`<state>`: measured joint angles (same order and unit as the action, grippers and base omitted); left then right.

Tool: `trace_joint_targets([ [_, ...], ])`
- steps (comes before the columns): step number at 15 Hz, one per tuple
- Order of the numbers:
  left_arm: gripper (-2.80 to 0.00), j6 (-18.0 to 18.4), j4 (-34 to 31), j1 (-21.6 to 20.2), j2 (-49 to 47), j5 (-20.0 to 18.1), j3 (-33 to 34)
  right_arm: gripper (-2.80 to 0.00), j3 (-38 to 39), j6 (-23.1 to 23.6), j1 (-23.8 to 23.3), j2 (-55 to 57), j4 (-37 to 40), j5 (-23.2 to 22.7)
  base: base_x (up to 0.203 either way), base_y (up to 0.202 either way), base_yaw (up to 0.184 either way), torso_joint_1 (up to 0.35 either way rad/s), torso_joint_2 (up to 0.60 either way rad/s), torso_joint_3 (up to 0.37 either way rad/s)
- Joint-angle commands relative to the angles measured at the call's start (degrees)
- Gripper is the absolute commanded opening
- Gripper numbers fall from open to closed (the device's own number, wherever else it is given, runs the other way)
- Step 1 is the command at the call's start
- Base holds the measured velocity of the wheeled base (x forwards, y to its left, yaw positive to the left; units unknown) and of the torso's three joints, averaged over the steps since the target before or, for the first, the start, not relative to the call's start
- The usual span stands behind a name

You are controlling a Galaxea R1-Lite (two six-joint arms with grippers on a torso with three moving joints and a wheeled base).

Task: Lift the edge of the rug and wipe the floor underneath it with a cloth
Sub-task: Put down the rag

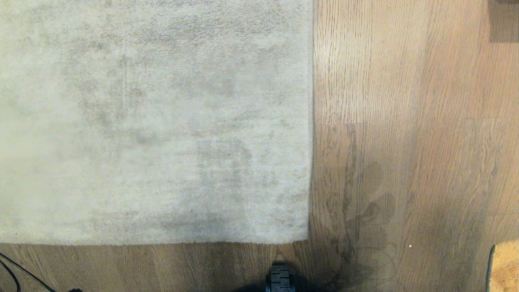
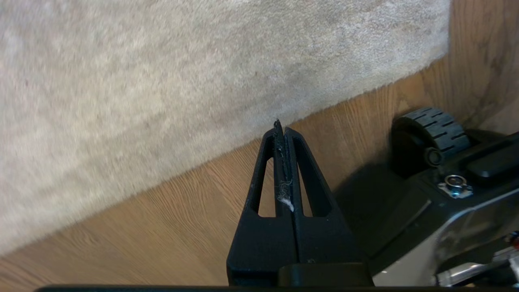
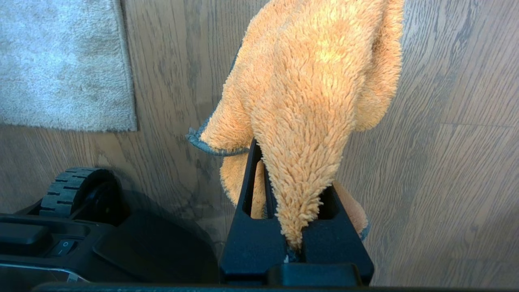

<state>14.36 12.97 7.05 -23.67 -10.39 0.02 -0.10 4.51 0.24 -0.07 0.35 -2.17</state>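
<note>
Orange cloth (image 3: 308, 101) sits clamped in the right pincer (image 3: 296, 227). Left pincer (image 2: 284, 129), fingers pressed together and empty, hangs near the flat rug edge (image 2: 227, 134). Lifting appears not yet begun; next it must part and grip that border.

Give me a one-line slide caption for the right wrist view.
Right gripper holds the orange cloth above the wood floor, beside the rug corner.

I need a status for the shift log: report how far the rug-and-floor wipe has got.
Done: the right tool is shut on the cloth, held above the floor. In hand: the left tool, shut and empty, points at the rug edge. Left: the rug edge lies flat in the head view, so lifting it and wiping underneath both remain.
</note>
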Motion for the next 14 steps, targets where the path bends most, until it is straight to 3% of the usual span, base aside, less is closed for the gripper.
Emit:
trace_joint_targets([
  [1, -2.80, -1.5, -3.5, -0.9, 7.5, -0.1, 0.0, -2.80, 0.0, 0.0, 0.0, 0.1, 0.0, 0.0, 0.000, 0.000, 0.000, 0.000, 0.00, 0.000],
  [6, -2.80, -3.3, -4.1, -1.8, 7.4, 0.2, 0.0, -2.80, 0.0, 0.0, 0.0, 0.1, 0.0, 0.0, 0.000, 0.000, 0.000, 0.000, 0.00, 0.000],
  [9, -2.80, -4.2, -5.1, -8.5, 10.5, 0.4, -0.1, -2.80, 0.0, 0.0, 0.0, 0.1, 0.0, 0.0, 0.000, 0.000, 0.000, 0.000, 0.00, 0.000],
  [14, -2.80, -4.9, -13.6, -7.2, 21.0, 6.1, -1.4, -2.80, 0.0, 0.1, 0.0, 0.1, 0.0, 0.0, 0.000, 0.000, 0.000, 0.000, 0.00, 0.000],
])
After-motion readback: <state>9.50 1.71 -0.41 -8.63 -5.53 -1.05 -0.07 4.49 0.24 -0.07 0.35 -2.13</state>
